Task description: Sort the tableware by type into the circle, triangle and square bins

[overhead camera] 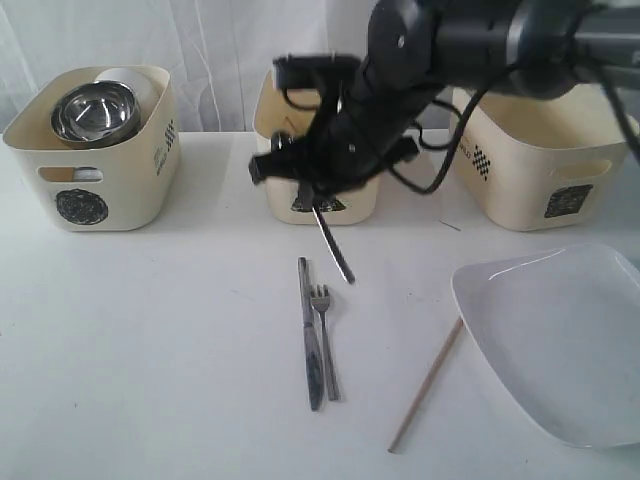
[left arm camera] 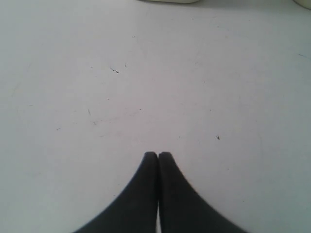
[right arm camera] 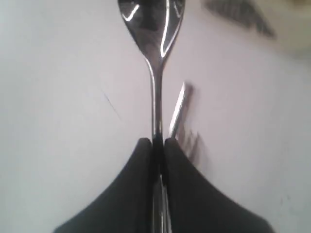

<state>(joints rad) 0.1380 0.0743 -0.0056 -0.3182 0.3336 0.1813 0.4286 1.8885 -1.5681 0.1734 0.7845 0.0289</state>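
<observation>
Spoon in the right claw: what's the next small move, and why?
Probably carry the spoon up and over the middle bin, then open. The right claw is shut on its handle, and it hangs clear of the table just in front of that bin.

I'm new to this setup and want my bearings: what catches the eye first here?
The right tool, shut on a steel spoon, hangs above the table in front of the middle bin. Below it a knife and fork lie side by side, with a big white plate at the right edge.
</observation>
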